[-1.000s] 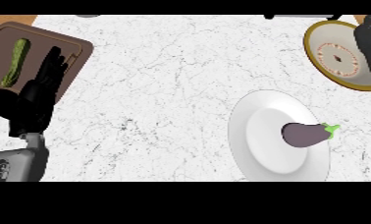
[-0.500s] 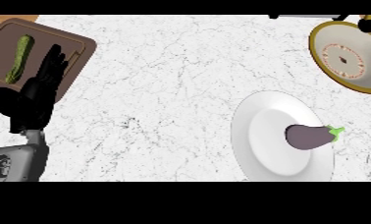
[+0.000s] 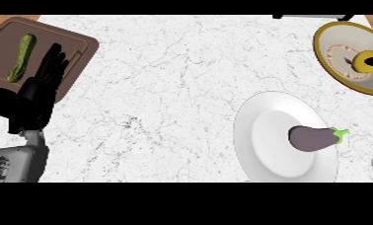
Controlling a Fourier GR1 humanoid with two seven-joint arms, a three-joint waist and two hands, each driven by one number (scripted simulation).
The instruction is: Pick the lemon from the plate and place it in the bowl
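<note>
- Worktop: white marble surface carrying every item.
- White plate, lower right: holds an eggplant, not a lemon.
- Brown tray, upper left: holds a green cucumber.
- Bowl, right edge: olive rim; a yellow lemon appears to lie inside it already.
- Left hand, left edge: fingers straight, released, grasping nothing, resting.
- Right hand: only a black fingertip visible, on the lemon.
- Step judged: placement looks nearly complete; the next move calls for the right hand to let go and withdraw.

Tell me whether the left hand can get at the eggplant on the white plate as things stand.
Probably not easily: the left hand rests open over the brown tray at far left, while the eggplant lies far right. Bare counter between, nothing blocking.
</note>
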